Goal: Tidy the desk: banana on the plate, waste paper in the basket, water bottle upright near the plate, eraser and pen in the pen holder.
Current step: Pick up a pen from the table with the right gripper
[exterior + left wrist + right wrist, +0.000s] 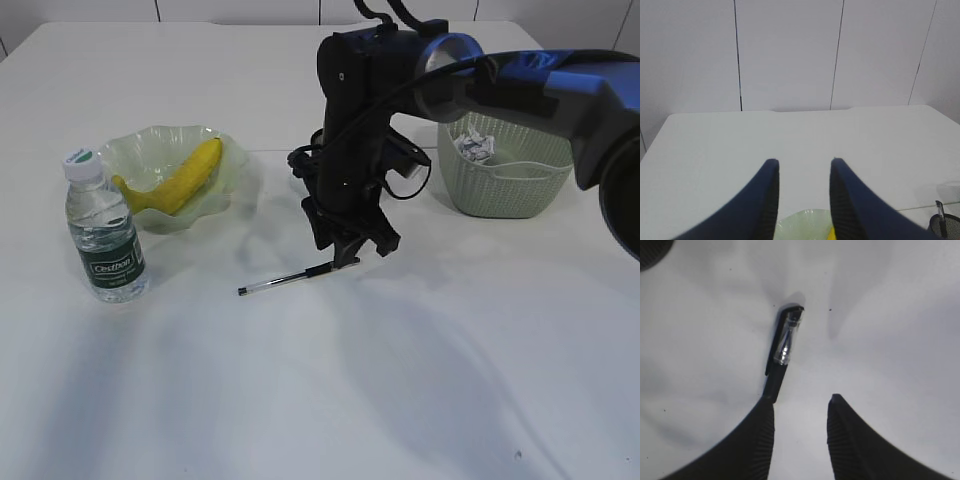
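While the pen (287,281) lies flat, open table (420,380) surrounds it.

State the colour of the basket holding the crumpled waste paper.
Pale grey-green, with a woven lattice wall: basket. The exterior view shows it best.

A yellow banana (185,177) is lying in a pale green translucent plate (150,150) at left. The bottle (105,235) is showing a green label and white cap. The basket (510,170) at upper right is grey-green; the pen (290,280) is black.
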